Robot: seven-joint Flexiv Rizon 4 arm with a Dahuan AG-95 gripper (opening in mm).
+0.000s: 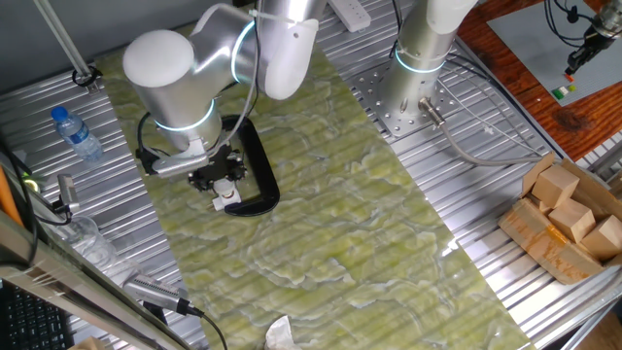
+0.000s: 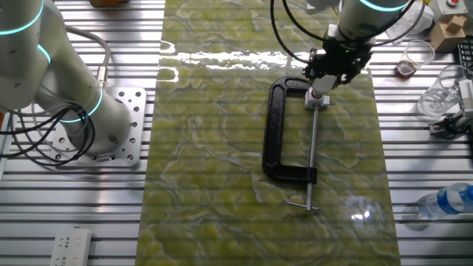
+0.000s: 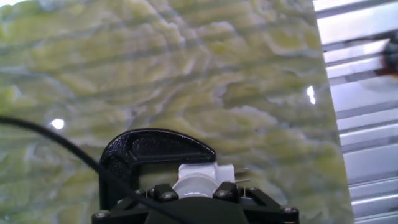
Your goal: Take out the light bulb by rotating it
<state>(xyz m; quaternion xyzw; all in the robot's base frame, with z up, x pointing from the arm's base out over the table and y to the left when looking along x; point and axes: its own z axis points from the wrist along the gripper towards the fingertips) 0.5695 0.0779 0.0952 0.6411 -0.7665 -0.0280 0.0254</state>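
Gripper [image 2: 322, 80] of mine sits closed round the small matte white light bulb [image 3: 198, 185] in the black C-shaped clamp [image 2: 279, 133] near the tabletop's far edge: unscrewing step, next needs rotation, then lift.

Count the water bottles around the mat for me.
1. One bottle lies on the slatted table left of the mat in one fixed view, beyond the arm. A bottle lies at the right edge of the other fixed view. They are the same bottle.
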